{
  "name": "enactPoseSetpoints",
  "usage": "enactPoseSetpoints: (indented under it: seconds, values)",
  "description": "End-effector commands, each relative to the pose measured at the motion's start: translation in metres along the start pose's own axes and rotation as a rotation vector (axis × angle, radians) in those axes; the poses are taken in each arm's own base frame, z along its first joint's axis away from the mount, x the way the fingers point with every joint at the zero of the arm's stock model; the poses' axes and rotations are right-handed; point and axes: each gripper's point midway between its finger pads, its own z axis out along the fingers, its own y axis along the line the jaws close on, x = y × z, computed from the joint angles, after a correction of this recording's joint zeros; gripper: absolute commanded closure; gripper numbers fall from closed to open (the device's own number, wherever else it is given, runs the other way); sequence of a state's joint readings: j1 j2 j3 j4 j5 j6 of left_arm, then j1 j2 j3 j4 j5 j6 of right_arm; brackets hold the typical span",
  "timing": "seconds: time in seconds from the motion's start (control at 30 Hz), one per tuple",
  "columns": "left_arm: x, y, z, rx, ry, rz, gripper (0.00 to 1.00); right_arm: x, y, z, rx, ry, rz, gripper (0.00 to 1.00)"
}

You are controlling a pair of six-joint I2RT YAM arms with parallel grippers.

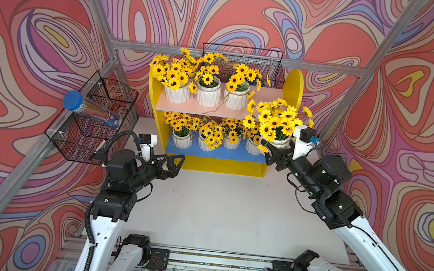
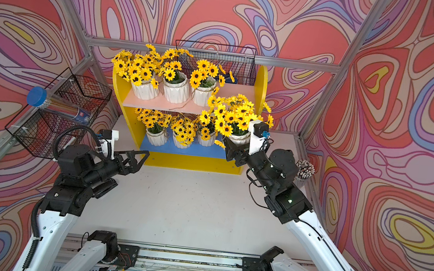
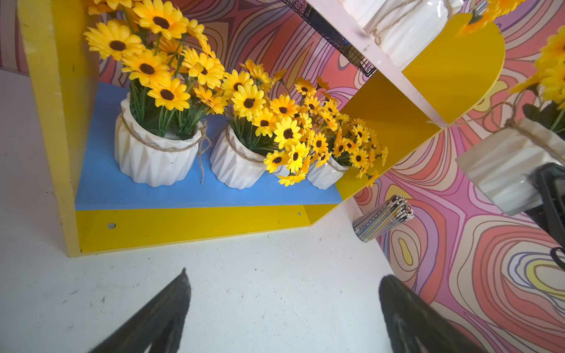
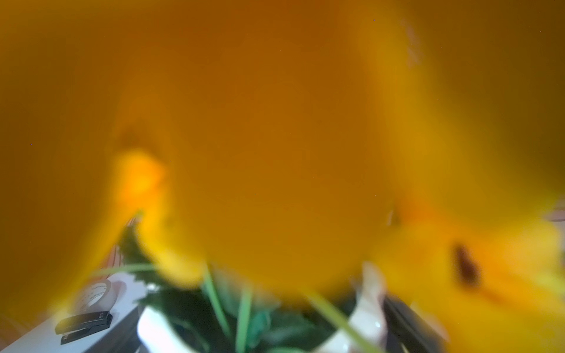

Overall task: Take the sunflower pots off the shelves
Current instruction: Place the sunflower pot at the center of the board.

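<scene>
The shelves (image 1: 295, 86) stand at the back of the white table, with yellow sides, a pink upper board (image 1: 213, 110) and a blue lower board (image 1: 216, 152). Three sunflower pots (image 1: 208, 95) sit on the pink board and several (image 1: 181, 140) on the blue one (image 3: 156, 159). My right gripper (image 1: 274, 151) is shut on another sunflower pot (image 1: 283, 143), held in the air in front of the shelves' right side (image 2: 239, 138). Its blurred flowers fill the right wrist view, above the white rim (image 4: 367, 308). My left gripper (image 1: 176, 162) is open and empty above the table by the shelves' lower left corner (image 3: 284, 275).
A black wire basket (image 1: 71, 139) hangs on the left frame post and holds a clear tube with a blue cap (image 1: 93, 111). Another wire basket (image 1: 246, 64) hangs behind the shelves. A cup of pencils (image 2: 305, 170) stands at the right wall.
</scene>
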State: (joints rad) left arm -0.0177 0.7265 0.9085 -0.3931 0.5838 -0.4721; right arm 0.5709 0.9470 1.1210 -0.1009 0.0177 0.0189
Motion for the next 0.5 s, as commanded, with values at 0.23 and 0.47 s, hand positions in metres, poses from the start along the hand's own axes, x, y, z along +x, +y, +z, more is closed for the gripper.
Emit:
enactPoseSetpoints:
  seconds: [0.23,0.47]
  values:
    - [0.013,0.008,-0.009,-0.044,0.018,-0.043,0.02,0.026,0.048,0.004,-0.184,-0.024,0.094,1.00]
    - [0.016,0.015,-0.014,-0.099,0.027,-0.051,0.03,0.070,0.109,0.028,-0.336,0.029,0.139,1.00]
